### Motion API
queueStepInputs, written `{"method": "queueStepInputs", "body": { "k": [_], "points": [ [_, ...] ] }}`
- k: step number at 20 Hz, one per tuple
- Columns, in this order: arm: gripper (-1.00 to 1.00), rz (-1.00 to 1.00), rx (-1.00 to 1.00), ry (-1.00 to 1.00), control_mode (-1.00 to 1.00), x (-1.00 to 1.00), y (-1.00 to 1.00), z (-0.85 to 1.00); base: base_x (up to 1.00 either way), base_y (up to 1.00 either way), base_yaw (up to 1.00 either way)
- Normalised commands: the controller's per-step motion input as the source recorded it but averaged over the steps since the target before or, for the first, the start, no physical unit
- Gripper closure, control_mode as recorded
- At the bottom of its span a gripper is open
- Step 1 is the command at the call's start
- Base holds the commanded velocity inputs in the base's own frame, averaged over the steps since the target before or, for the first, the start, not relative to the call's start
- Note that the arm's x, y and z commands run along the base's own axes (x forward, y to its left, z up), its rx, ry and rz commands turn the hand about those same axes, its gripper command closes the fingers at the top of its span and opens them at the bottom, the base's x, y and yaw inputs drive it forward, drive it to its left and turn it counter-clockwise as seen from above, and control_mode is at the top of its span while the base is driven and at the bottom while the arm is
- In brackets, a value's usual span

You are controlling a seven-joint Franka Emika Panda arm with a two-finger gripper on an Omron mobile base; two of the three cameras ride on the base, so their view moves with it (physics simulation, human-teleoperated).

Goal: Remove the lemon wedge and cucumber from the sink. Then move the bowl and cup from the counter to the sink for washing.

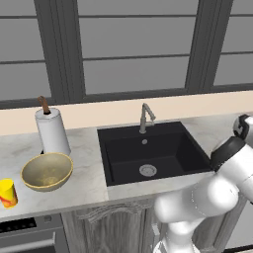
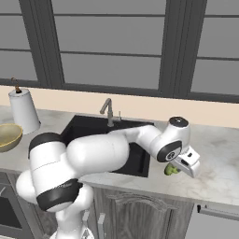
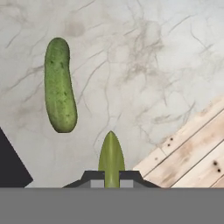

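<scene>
While the jaws [image 3: 111, 173] pinch the lemon wedge [image 3: 111, 155], a thin yellow-green pointed sliver, the hand hangs over the counter [image 2: 219, 154] right of the sink [image 1: 148, 150]. The cucumber [image 3: 60, 85] lies flat on the marbled grey stone, dark green, bumpy, rounded at both ends, apart from the wedge, with bare stone around it. In the hand view the counter's front edge runs diagonally close by the wedge, plank floor beyond it. The sink is a black rectangular basin with a round silver drain. Left of it: the tan speckled bowl [image 1: 47, 171], the yellow cup [image 1: 7, 192] near the front edge, and a white paper towel roll [image 1: 52, 131] behind the bowl.
</scene>
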Motion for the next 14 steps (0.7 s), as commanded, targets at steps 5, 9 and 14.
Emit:
{"method": "queueStepInputs", "body": {
  "k": [5, 9, 14],
  "points": [
    [1.0, -0.05, 0.01, 0.0, -1.0, 0.28, -0.17, -0.2, 0.0, 0.0, 0.0],
    [1.0, -0.04, 0.1, 0.01, -1.0, 0.17, -0.17, -0.18, 0.0, 0.0, 0.0],
    [1.0, -0.04, 0.06, 0.0, -1.0, 0.14, -0.21, -0.18, 0.0, 0.0, 0.0]
  ]
}}
